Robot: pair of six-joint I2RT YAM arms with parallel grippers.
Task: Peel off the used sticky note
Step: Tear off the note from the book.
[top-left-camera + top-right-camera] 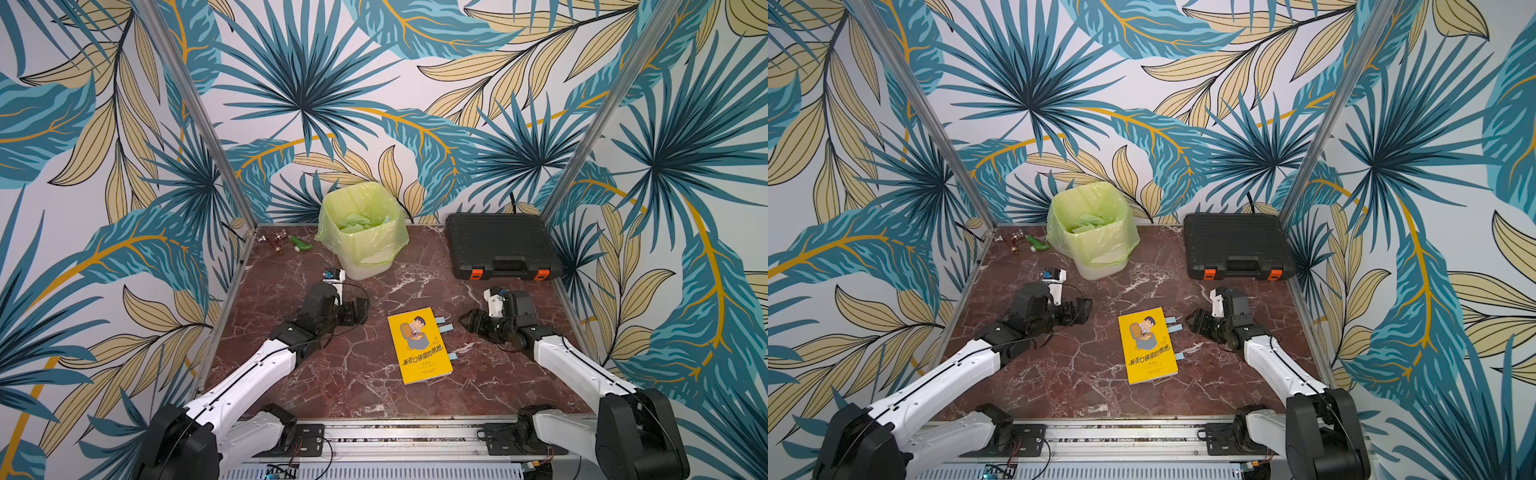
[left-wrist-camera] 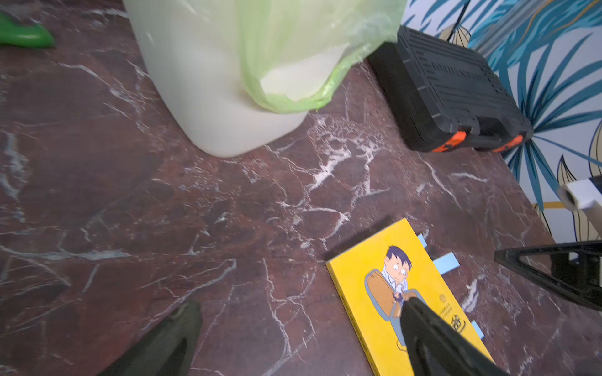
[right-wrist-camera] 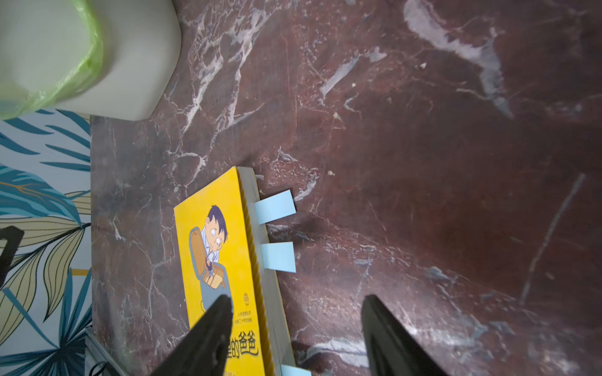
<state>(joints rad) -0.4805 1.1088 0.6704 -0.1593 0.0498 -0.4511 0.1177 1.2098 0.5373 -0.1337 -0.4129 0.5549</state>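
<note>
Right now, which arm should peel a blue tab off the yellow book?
Right: right gripper sits beside the light-blue paper tabs on the yellow paperback's page edge; left gripper is spine-side.

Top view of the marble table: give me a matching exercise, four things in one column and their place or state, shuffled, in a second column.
Things:
1. yellow paperback book
2. white bin with green plastic liner
3. black plastic tool case
4. light blue paper sticky notes

Place or state:
A. closed, far right corner
B. poking out from the page edges
C. far edge, paper scraps inside
D. flat, cover up, mid-table

Pairs: 1-D, 2-C, 3-A, 4-B
</note>
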